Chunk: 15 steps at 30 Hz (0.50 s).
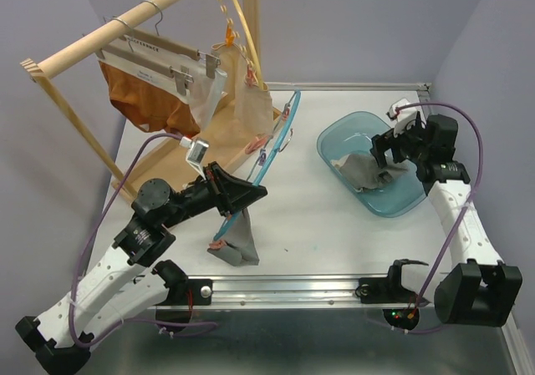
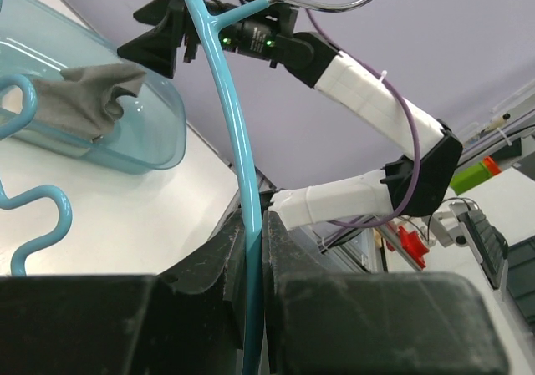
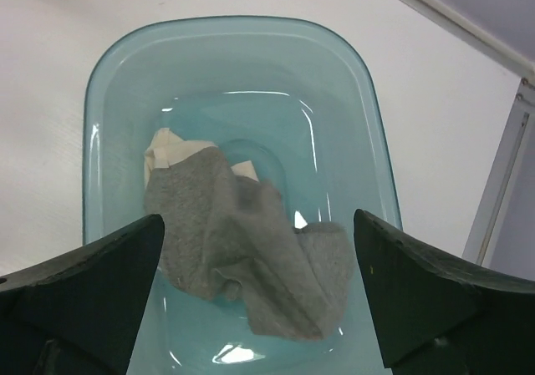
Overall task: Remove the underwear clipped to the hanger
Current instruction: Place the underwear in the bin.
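Blue hanger (image 2: 230, 99) is pinched in my left gripper (image 2: 253, 222), jaws shut tight on its thin bar. One grey brief (image 1: 241, 243) hangs off the low end, sagging above the table (image 1: 334, 225). It's not off yet. My right gripper (image 3: 259, 220) hangs over the tub (image 3: 92, 124), jaws spread wide, holding nothing. In the tub lie a second grey brief (image 3: 242, 241) & a cream one (image 3: 171, 154). An orange pair (image 1: 146, 99) & pale ones hang on the wood rack (image 1: 125, 24) at the back.

What could go wrong, I think:
- Bar is thin & smooth. If I tug the grey brief hard w/ the right, the hanger may twist or slip out of my left grip.
- Clip may not let go, so the cloth could stretch or rip.
- Brief droops above the table, so I might grab only a bit of cloth, or hit the table.
- Right arm has to cross over. It could bump the tub or my left arm.
- Hanger's top end is near the rack stuff & could snag.
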Available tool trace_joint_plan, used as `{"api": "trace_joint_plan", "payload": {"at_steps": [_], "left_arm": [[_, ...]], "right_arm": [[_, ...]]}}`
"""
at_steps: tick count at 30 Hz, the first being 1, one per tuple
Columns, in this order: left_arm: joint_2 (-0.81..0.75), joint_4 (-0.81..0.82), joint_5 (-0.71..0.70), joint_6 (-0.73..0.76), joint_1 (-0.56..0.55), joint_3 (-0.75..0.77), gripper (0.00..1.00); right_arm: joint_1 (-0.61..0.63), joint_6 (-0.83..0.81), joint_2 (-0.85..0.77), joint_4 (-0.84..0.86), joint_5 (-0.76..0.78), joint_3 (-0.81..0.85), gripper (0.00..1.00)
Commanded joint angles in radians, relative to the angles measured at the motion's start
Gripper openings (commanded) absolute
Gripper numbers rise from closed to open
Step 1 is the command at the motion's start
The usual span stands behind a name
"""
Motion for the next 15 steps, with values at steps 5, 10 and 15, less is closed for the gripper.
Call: {"api": "trace_joint_plan", "payload": {"at_steps": [5, 10, 15], "left_arm": [[0.080, 0.131, 0.086, 0.036, -0.002, 0.066, 0.00], [0.149, 0.138, 0.120, 0.039, 0.000, 0.086, 0.00], [0.208, 0.139, 0.155, 0.053, -0.002, 0.100, 0.00]], "right_arm": [[-0.004, -0.345, -0.171, -0.159, -0.353, -0.022, 1.00], [-0.004, -0.576, -0.220, -0.322, -0.508, -0.015, 1.00], [-0.004, -0.800, -0.233, -0.501, -0.597, 0.017, 1.00]]}}
